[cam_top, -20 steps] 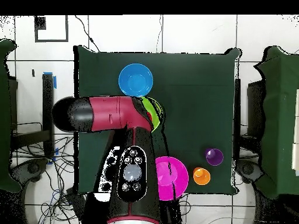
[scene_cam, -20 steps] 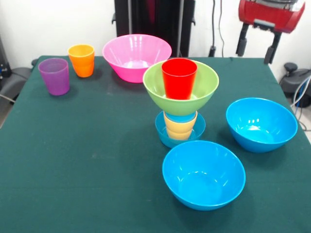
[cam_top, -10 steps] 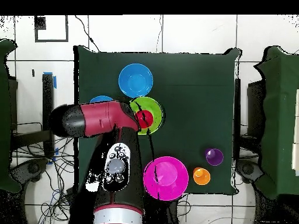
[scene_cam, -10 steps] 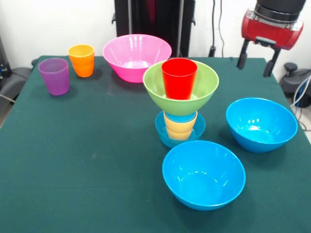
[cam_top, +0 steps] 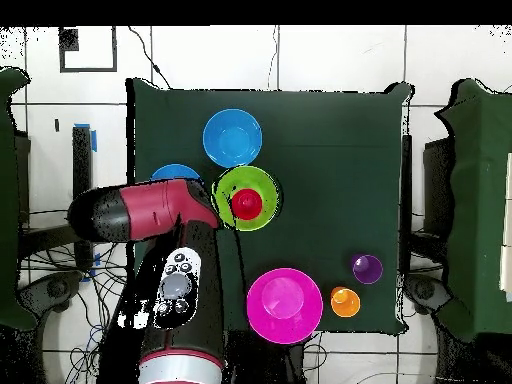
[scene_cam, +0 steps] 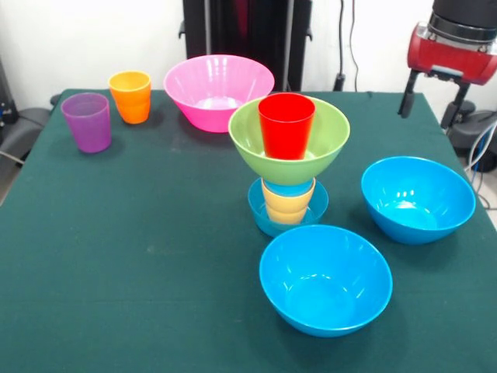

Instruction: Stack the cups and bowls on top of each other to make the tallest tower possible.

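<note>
Two fingers of the tool [scene_cam: 432, 99] hang spread apart and empty above the counter's [scene_cam: 155, 233] far corner. Just below it sits one blue bowl [scene_cam: 418, 199], another blue bowl [scene_cam: 325, 278] further off. Beside the tool stands the tower [scene_cam: 289, 163]: small bowl, yellow cup, green bowl, red cup.

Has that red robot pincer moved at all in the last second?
Yes. In the front view the pincer has drifted rightward, away from the green bowl, and now hangs beyond the blue bowl near the table's right edge.
</note>
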Action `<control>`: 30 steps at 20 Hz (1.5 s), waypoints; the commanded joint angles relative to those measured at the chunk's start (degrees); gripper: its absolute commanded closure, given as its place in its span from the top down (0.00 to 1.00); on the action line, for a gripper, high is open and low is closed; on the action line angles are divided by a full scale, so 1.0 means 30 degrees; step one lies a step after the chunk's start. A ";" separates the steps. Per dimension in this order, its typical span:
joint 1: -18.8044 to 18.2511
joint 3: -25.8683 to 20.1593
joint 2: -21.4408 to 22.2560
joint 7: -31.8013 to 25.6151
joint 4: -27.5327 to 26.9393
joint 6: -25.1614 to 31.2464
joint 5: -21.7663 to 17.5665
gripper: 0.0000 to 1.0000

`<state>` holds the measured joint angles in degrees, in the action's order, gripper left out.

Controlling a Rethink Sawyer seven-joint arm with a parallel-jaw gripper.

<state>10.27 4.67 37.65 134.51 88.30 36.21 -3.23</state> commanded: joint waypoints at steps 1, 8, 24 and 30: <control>0.0295 -0.0312 -0.1360 0.2879 0.1328 -0.1795 0.0082 1.00; -0.0532 -0.2316 -0.2237 -0.0615 -0.0115 -0.0663 -0.0211 1.00; 0.0806 -0.1899 -0.4212 -0.0430 -0.3868 0.2319 -0.0893 1.00; 0.0817 -0.1951 -0.4257 -0.0478 -0.3765 0.2105 -0.0711 1.00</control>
<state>12.61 2.79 27.03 134.51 79.48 38.01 -3.23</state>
